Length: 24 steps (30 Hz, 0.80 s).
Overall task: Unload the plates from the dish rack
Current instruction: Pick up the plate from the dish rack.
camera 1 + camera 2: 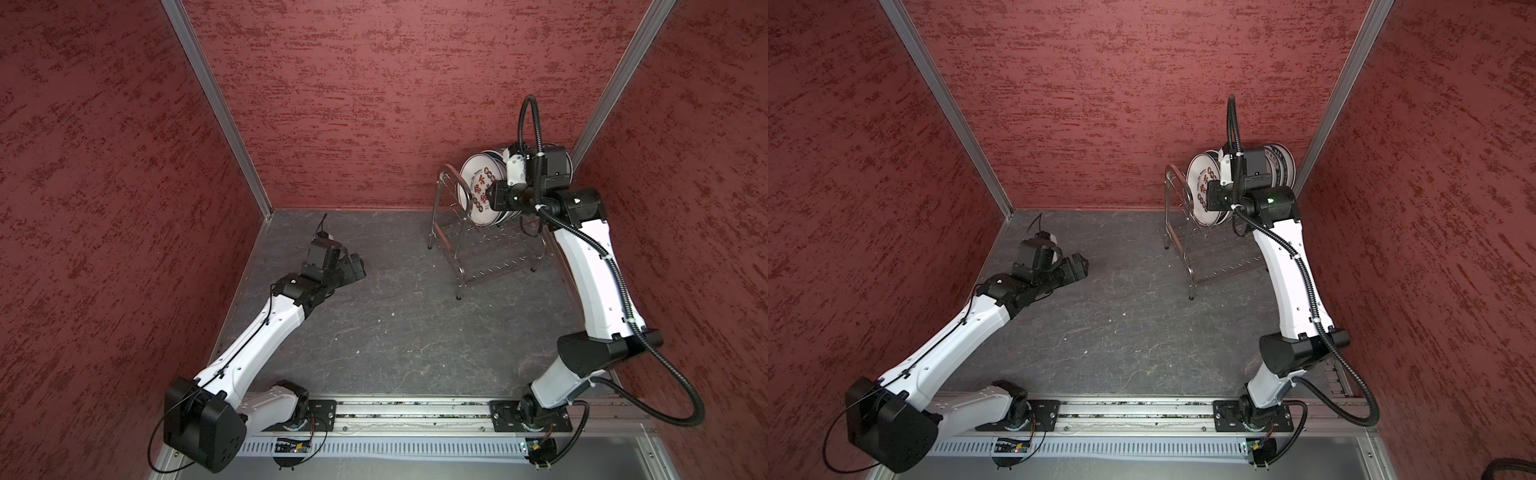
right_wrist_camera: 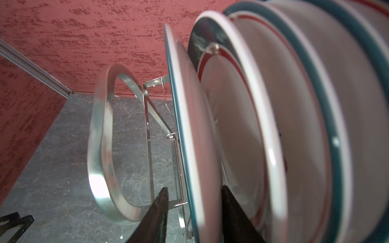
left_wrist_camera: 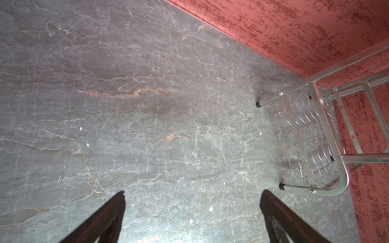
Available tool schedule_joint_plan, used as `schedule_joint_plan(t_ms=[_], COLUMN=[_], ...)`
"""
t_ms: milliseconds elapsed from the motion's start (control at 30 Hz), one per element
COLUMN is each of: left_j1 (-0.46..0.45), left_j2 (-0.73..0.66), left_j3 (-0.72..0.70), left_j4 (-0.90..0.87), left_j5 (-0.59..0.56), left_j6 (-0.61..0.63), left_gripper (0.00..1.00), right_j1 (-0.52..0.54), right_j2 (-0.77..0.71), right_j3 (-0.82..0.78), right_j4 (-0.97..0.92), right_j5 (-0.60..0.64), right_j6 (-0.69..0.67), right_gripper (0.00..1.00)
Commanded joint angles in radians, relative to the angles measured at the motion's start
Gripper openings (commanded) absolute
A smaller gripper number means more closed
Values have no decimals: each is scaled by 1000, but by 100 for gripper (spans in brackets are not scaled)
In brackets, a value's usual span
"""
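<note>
Nearest the lens in both top views sits the black elbow housing of the left arm, low over the mounting rail. Mottled red walls enclose a dark grey, veined table. That arm reaches along the table's left side, while the right arm rises steeply towards the far right corner.

In that corner stands the dish rack, a shiny steel frame on thin legs, with one arched end loop facing the open table. Its upper tier holds the plates, which stand on edge in a close row at the end nearest the right wall. The front plate shows red and black characters on its white face. In the right wrist view, the ones behind it carry teal and red rims, blurred.

The left gripper hovers above bare table, well apart from the rack, with its jaws spread wide and nothing between them. The right gripper straddles the front plate's rim, one finger on each side. Its jaws are apart, and a gap shows between the outer finger and the plate.

Small white flecks dot the table.
</note>
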<state>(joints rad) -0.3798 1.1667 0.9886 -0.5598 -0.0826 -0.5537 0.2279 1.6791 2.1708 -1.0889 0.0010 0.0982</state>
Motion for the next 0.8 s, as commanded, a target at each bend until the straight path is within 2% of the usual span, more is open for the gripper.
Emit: schedule_joint_plan(t_ms=[0, 300, 567, 767], left_j1=[7, 7, 12, 19], left_j2=[-7, 14, 36, 37], left_j3=[-19, -22, -19, -15], left_j4=[22, 38, 52, 46], left_j5=[-3, -19, 3, -35], left_j6=[-18, -38, -35, -25], left_gripper=[100, 100, 99, 100], right_j1=[15, 31, 37, 40], right_j2=[24, 25, -5, -25], right_j3=[-11, -23, -69, -71], right_j4=[-3, -2, 47, 71], right_j5=[51, 139, 153, 146], right_j6=[-29, -45, -69, -79], right_gripper=[39, 31, 17, 14])
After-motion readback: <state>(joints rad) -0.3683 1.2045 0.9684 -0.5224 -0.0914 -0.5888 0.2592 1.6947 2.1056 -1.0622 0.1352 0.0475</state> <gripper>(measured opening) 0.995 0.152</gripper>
